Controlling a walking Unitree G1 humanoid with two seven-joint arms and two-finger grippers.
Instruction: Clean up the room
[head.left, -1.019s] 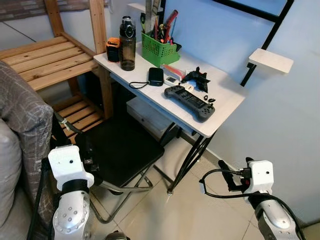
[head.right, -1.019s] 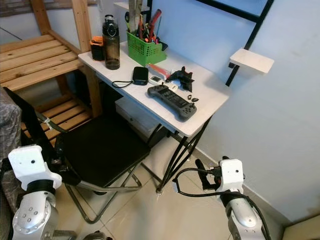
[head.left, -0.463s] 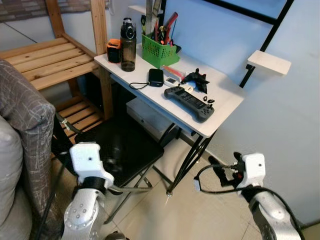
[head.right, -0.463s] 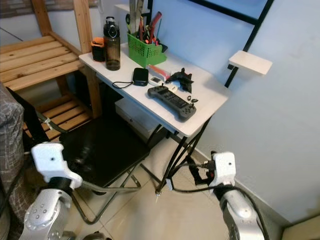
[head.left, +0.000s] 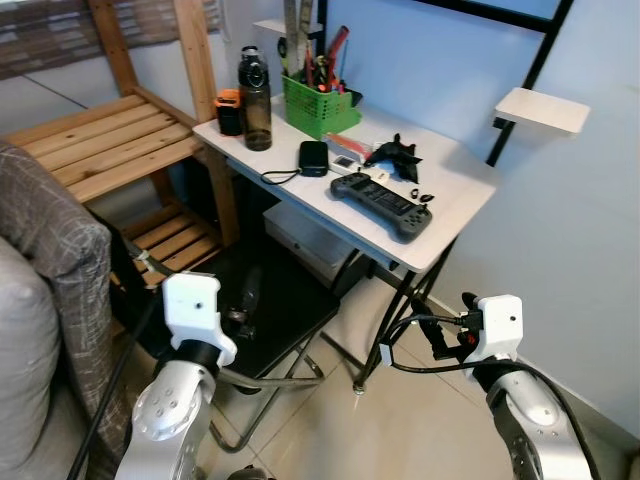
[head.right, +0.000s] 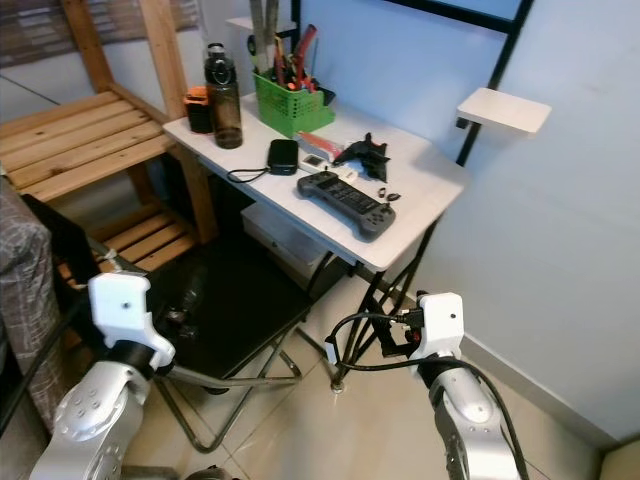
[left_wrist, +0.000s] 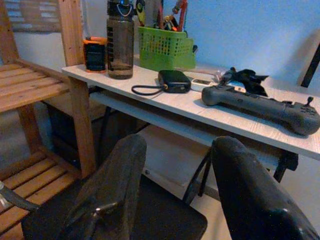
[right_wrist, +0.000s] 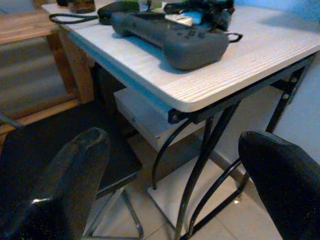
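A small white desk (head.left: 455, 205) holds a grey handheld game console (head.left: 382, 195), a black pouch with a cord (head.left: 313, 157), a black gadget (head.left: 398, 155), a green basket of tools (head.left: 320, 100), a dark bottle (head.left: 254, 85) and an orange-and-black item (head.left: 230, 110). My left gripper (head.left: 247, 292) is open and hangs over the black folding chair (head.left: 290, 300), short of the desk. My right gripper (head.left: 438, 337) is open too, low beside the desk's front legs and below the console (right_wrist: 170, 35). Both hold nothing.
A wooden shelf frame (head.left: 100, 150) stands left of the desk. A sofa under grey checked cloth (head.left: 50, 240) is at my left. A small white wall shelf (head.left: 540, 108) sticks out at the right. A pale box (right_wrist: 145, 117) sits under the desk, with tiled floor (head.left: 400, 430) below.
The left arm has swung forward over the chair. The right arm has moved a little toward the desk legs. The view has shifted slightly.
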